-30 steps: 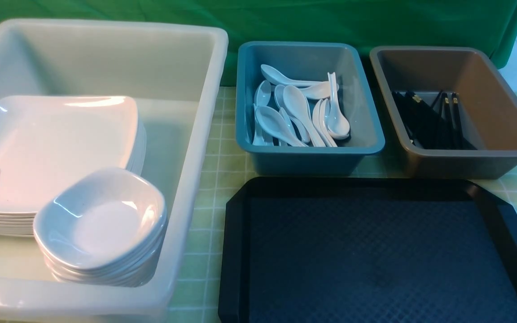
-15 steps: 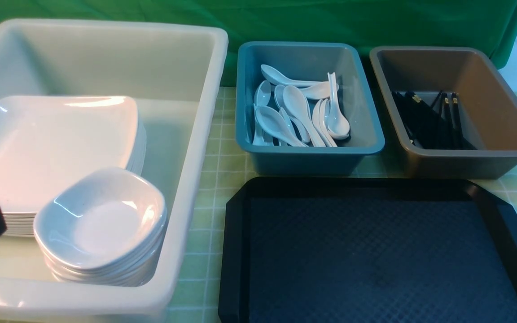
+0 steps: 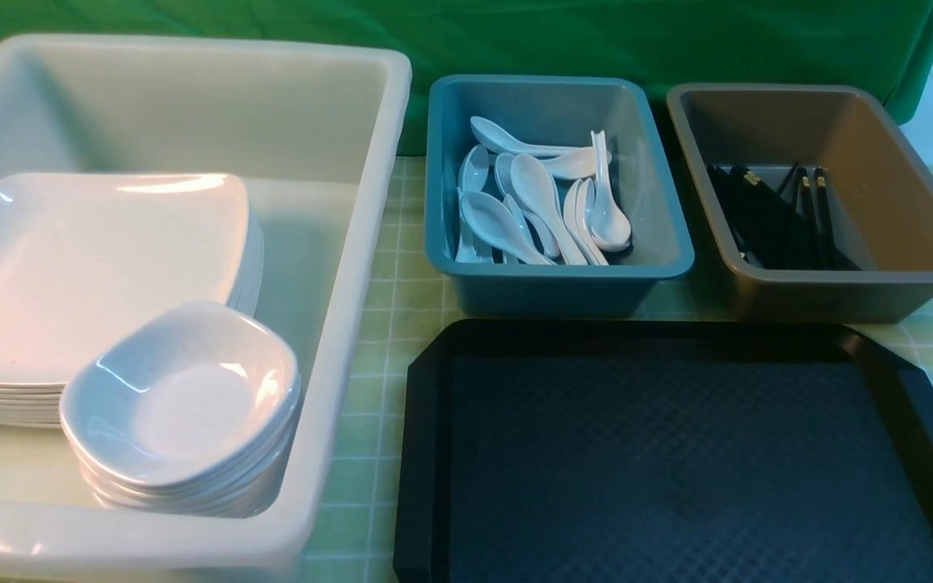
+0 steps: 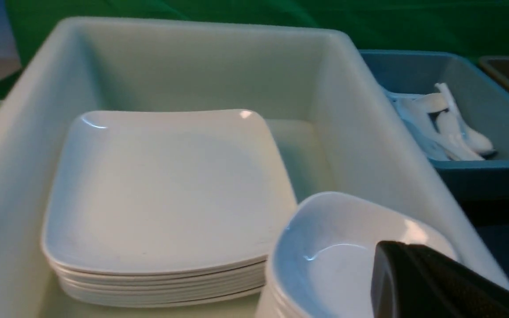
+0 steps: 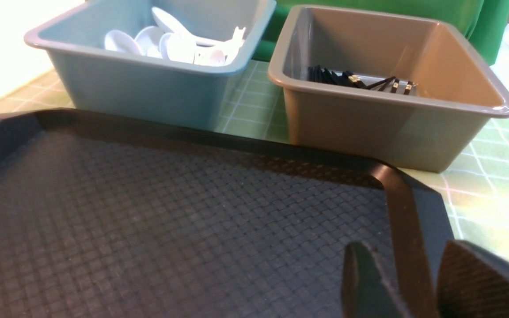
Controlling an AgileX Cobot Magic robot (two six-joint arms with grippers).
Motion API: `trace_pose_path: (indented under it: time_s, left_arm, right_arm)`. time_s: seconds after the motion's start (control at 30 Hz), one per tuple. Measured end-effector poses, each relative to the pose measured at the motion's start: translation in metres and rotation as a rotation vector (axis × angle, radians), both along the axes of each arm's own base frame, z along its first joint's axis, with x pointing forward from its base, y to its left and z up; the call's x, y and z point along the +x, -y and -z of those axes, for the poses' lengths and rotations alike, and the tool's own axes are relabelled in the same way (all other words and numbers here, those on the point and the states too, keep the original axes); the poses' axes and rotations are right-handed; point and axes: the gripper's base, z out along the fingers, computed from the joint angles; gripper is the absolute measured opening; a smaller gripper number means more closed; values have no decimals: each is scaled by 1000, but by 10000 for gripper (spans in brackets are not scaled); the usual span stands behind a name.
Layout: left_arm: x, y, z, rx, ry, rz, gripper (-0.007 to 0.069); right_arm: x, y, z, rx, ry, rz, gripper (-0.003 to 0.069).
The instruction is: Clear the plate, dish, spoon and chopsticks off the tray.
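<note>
The black tray (image 3: 677,470) lies at the front right with nothing on its textured floor. White plates (image 3: 94,267) are stacked inside the big white tub, with a stack of small deep dishes (image 3: 183,397) in front of them. Several white spoons (image 3: 539,202) lie in the teal tub, and black chopsticks (image 3: 782,214) lie in the brown tub. My left gripper (image 4: 387,260) hangs shut and empty well short of the dish stack (image 4: 325,260). My right gripper (image 5: 409,256) stands open and empty over the tray's rim (image 5: 407,207). Neither gripper shows in the front view.
The white tub (image 3: 353,243) fills the left side. The teal tub (image 3: 661,202) and brown tub (image 3: 904,202) stand side by side behind the tray. A green checked cloth (image 3: 402,300) covers the table, with a green backdrop behind.
The black part of my left arm at the front view's left edge dropped lower and then left that view. Nothing in the tubs or on the tray moved.
</note>
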Motion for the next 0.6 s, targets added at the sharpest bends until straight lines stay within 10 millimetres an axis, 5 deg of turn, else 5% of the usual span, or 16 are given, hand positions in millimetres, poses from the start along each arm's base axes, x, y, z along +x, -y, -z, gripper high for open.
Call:
trace_pose_path:
  time_s: [0.3, 0.47, 0.6]
  left_arm:
    - [5, -10, 16, 98, 88, -87, -13]
    - [2, -15, 57, 17, 178, -161, -13]
    - [2, -19, 112, -119, 154, -233, -12]
  right_arm:
    - [0, 0, 0, 0, 1, 0, 239]
    - [0, 0, 0, 0, 1, 0, 240]
    - [0, 0, 0, 0, 1, 0, 241]
